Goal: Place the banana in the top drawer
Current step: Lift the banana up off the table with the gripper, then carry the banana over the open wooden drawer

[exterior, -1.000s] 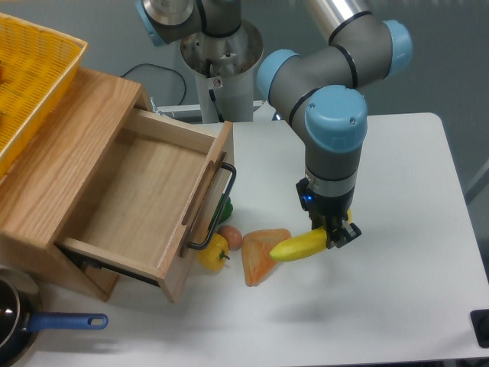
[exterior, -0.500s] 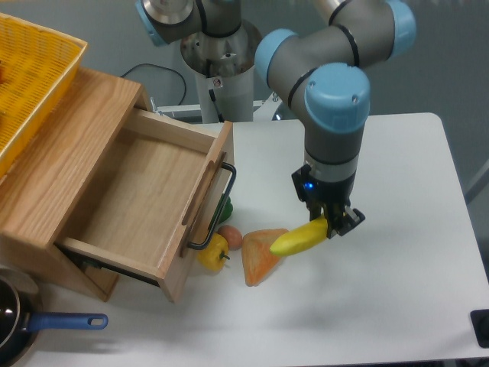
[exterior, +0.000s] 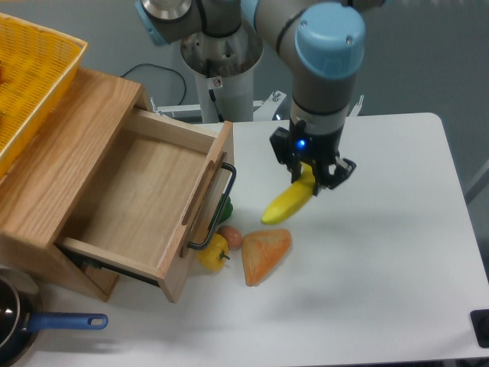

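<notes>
My gripper (exterior: 312, 177) is shut on the yellow banana (exterior: 287, 202) and holds it in the air above the white table, to the right of the drawer. The banana hangs tilted, its free end pointing down and left. The top drawer (exterior: 145, 195) is a light oak box pulled open, with nothing showing inside it. Its black bar handle (exterior: 216, 210) faces the gripper.
An orange wedge-shaped piece (exterior: 264, 254), a small yellow bell pepper (exterior: 212, 251), a small brown egg-like thing (exterior: 231, 237) and something green (exterior: 225, 208) lie on the table by the drawer front. A yellow wicker basket (exterior: 30, 76) sits on the cabinet. A blue-handled pan (exterior: 46, 324) is at the bottom left.
My gripper has lifted the banana and carried it up and to the left, away from the orange wedge. The drawer has not moved.
</notes>
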Tool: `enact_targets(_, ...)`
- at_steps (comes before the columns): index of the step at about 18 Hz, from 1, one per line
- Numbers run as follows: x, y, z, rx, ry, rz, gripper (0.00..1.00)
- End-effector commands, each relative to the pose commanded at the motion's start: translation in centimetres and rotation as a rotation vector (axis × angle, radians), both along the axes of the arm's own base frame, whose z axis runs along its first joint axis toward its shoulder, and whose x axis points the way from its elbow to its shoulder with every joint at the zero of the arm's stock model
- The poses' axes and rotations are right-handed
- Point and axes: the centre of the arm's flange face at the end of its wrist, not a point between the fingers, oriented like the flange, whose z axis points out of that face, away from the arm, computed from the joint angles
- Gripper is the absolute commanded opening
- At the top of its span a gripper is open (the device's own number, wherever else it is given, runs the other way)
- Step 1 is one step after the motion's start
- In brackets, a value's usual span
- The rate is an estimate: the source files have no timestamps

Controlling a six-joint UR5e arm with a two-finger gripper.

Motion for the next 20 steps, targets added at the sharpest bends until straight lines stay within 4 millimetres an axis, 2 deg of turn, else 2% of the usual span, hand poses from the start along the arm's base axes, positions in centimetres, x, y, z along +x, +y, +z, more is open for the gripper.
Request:
enact_targets(4,2.1,0.1,2.4,0.099,-0.052,0.081,0.39)
enact_targets(7,3.8,0.3,3.5,0.132,-0.086,0.105,0.39)
enact_targets(10,5.7,1.0,4.1,0.135,-0.111,0.134,0.39)
enact_targets(16,9.8,3.8,4.2,0.133,-0.144,0.149,0.39)
enact_targets(20,12.0,4.2,5.0,0.139,-0.139,0.126,0.4)
